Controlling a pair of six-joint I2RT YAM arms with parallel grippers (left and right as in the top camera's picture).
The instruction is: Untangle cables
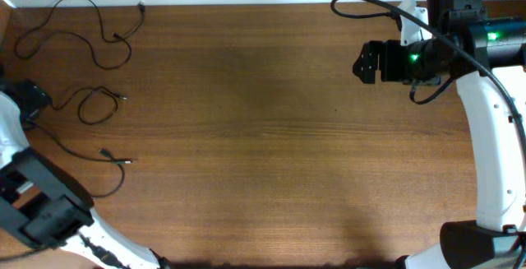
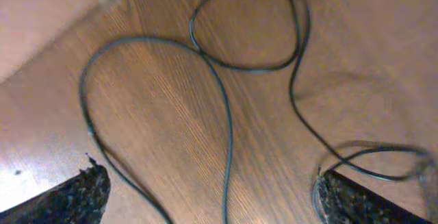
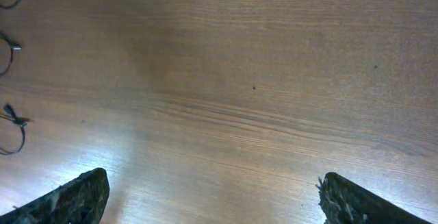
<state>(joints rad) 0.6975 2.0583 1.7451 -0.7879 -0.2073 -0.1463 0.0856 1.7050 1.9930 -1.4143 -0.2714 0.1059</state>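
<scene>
Three thin black cables lie apart on the left of the wooden table: a long winding one at the far corner, a small loop in the middle, and a curved one nearer the front. My left gripper hovers at the left edge beside the loop. In the left wrist view it is open. One cable lies on the wood between the wide-spread fingers, and another strand passes by the right finger. My right gripper is open over bare wood far right, holding nothing.
The table's far edge meets a white wall. The right arm's thick black cable arcs above the table at the back right. Silvery plug ends show at the left edge of the right wrist view.
</scene>
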